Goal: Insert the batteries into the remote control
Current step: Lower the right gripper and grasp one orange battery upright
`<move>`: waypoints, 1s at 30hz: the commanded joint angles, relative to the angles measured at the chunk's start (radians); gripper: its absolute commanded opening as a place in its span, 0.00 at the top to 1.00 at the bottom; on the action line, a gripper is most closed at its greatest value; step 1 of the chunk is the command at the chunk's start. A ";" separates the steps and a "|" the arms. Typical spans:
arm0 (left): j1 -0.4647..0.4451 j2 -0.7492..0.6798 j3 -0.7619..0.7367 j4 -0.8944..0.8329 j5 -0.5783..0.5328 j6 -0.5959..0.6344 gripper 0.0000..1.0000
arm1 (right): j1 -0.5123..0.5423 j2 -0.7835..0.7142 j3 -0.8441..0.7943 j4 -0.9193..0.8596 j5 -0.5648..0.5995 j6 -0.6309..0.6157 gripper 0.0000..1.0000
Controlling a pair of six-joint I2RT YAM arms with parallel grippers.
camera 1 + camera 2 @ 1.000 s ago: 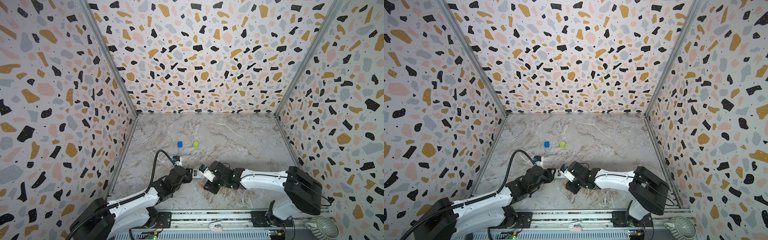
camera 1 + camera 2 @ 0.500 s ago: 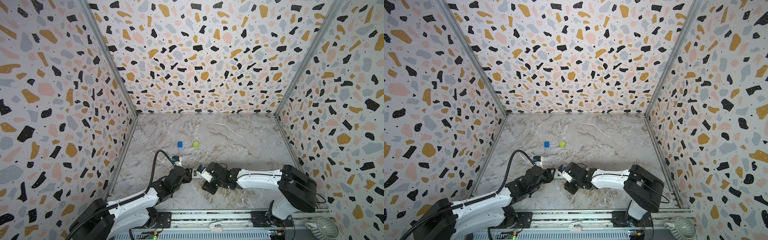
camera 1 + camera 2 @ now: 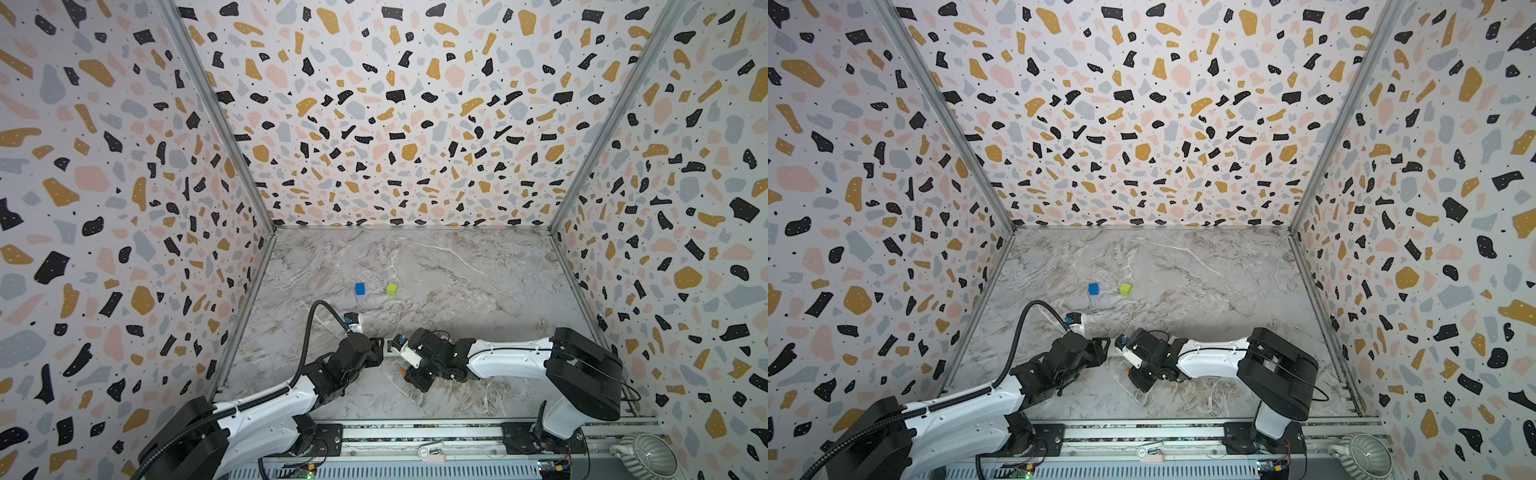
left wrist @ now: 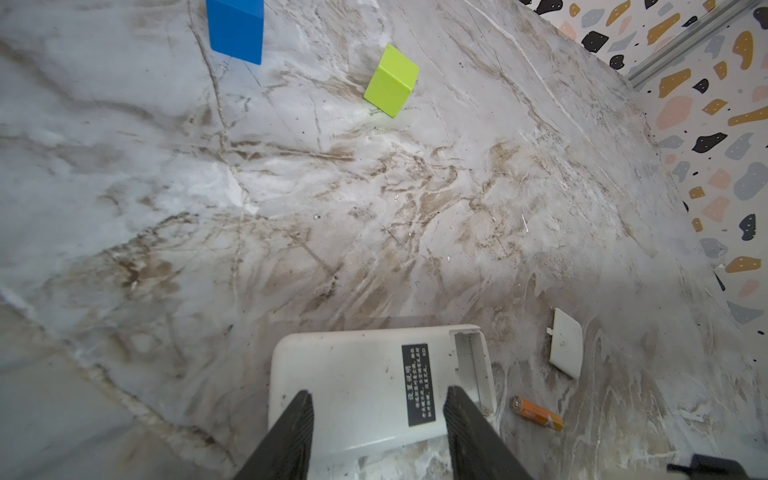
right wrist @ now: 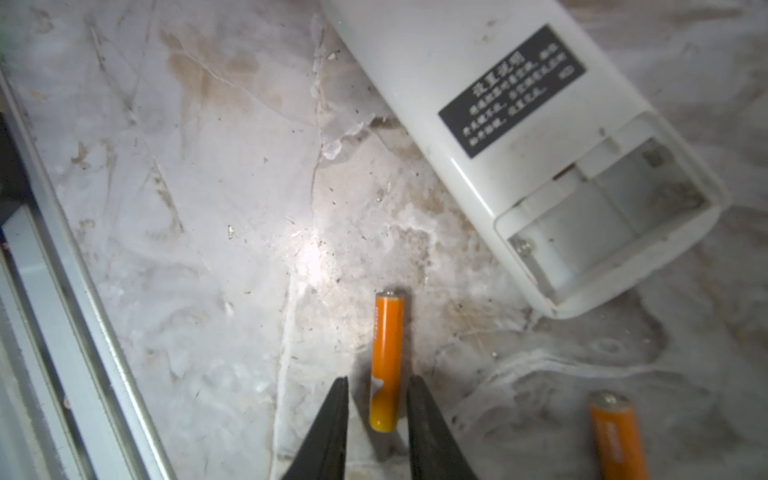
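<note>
Two hands sit low at the front of the tabletop (image 3: 457,282). The left hand (image 4: 379,392) is about half open, both fingertips over the plain white back of the remote (image 4: 353,374), which lies face down; whether they press on it I cannot tell. The right hand (image 5: 379,379) is narrowly open astride the pale end of one battery (image 5: 386,340), with a sliver of tabletop showing on each side, so it grips nothing. Both wrist views look into the remote's open compartment (image 5: 602,216) and show the second battery (image 5: 615,436) lying apart. Only the left wrist view shows the loose cover (image 4: 565,349) beside the remote's open end.
</note>
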State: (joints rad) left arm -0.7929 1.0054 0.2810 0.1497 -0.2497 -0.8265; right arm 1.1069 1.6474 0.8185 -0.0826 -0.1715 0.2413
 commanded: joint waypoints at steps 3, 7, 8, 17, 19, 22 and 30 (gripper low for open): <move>0.000 -0.004 -0.011 0.005 -0.021 -0.001 0.47 | 0.009 0.006 0.033 -0.024 0.016 -0.006 0.77; 0.000 -0.015 -0.009 -0.005 -0.021 -0.001 0.47 | 0.010 0.010 0.031 -0.031 0.029 -0.006 0.80; 0.000 -0.018 -0.008 -0.010 -0.023 -0.001 0.47 | 0.011 0.012 0.031 -0.034 0.034 -0.004 0.81; 0.000 -0.037 0.003 -0.033 -0.024 0.003 0.46 | 0.014 0.027 0.039 -0.057 0.067 -0.008 0.84; 0.000 -0.037 0.007 -0.036 -0.022 0.006 0.46 | 0.015 0.028 0.040 -0.057 0.069 -0.009 0.87; 0.000 -0.037 0.013 -0.035 -0.016 0.010 0.46 | 0.015 0.025 0.035 -0.046 0.062 -0.012 0.93; 0.000 -0.034 0.035 -0.034 0.025 0.035 0.46 | 0.004 -0.018 -0.007 -0.008 0.054 0.006 1.00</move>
State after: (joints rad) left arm -0.7929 0.9783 0.2832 0.1123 -0.2420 -0.8196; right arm 1.1164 1.6630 0.8330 -0.0898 -0.1226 0.2386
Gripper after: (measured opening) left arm 0.538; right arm 0.131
